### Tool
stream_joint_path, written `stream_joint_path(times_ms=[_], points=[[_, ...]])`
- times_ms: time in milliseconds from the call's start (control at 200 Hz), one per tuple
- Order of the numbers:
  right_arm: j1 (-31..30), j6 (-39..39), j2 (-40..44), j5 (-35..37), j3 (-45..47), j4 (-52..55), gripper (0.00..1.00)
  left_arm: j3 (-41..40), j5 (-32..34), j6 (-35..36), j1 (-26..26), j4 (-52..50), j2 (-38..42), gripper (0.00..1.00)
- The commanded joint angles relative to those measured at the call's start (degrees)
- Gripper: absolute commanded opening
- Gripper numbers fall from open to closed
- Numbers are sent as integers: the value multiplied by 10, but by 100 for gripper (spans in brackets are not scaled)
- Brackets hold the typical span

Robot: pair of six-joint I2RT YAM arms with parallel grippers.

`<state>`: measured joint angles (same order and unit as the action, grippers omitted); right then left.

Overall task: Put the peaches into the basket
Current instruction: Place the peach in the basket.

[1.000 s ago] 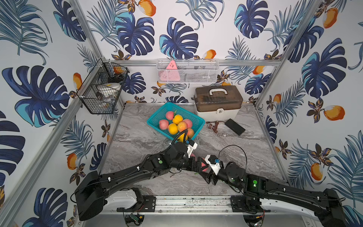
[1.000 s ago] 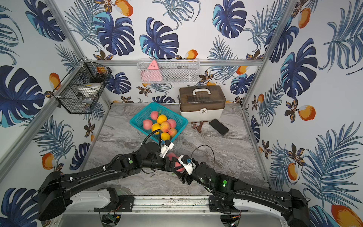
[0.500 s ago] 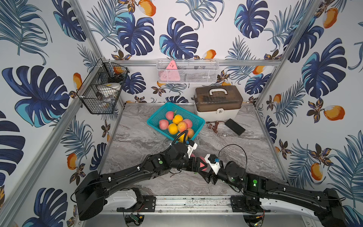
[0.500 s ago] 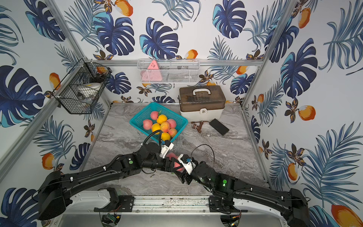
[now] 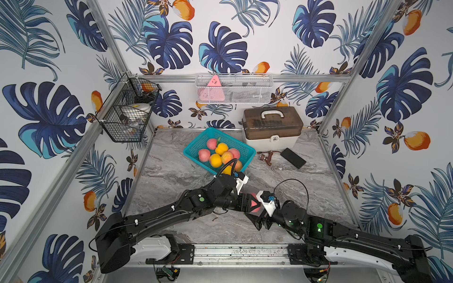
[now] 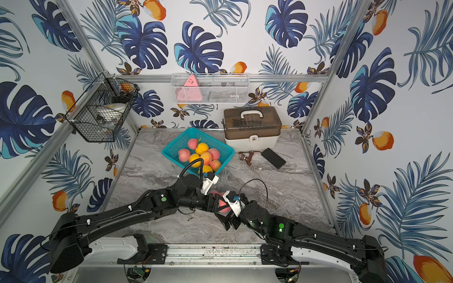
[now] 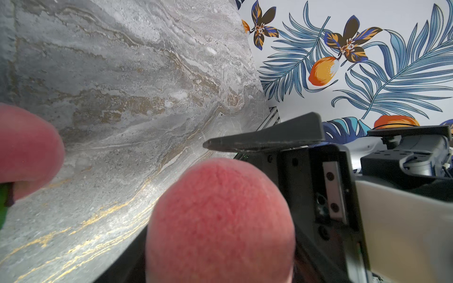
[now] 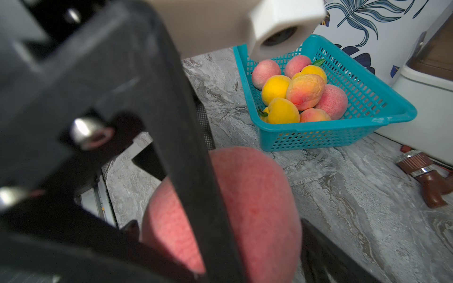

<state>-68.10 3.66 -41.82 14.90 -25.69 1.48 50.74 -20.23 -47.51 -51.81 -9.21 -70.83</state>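
One peach, pink, clamped in left gripper; right gripper faces it, jaws spread wide, as I read it. Both arms stretched low, converging over table centre. Basket beyond, toward back wall, holds other peaches.

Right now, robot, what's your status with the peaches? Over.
Left claw shut on pink peach. Right claw open around it. Basket holds other peaches; nothing blocks the way.

Red peach close up, blurred second peach, marble tabletop, leafy wallpaper
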Motion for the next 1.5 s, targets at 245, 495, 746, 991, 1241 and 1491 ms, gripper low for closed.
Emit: stream_joint_path(times_ms=[245,495,746,991,1241,1491], points=[[34,6,5,-19,-32,30,100,96,42,93,69,-130,-38,61],[154,18,-23,-116,-97,88,100,194,71,182,141,-230,-100,62],[265,34,-91,-208,-157,119,100,272,95,231,197,-258,-171,62],[297,38,-123,-255,-187,108,100,337,151,242,229,-271,-226,63],[313,34,-160,-301,-207,78,100,367,231,262,263,-245,-262,63],[331,21,-184,-324,-224,80,100,394,245,273,292,-247,-296,63]])
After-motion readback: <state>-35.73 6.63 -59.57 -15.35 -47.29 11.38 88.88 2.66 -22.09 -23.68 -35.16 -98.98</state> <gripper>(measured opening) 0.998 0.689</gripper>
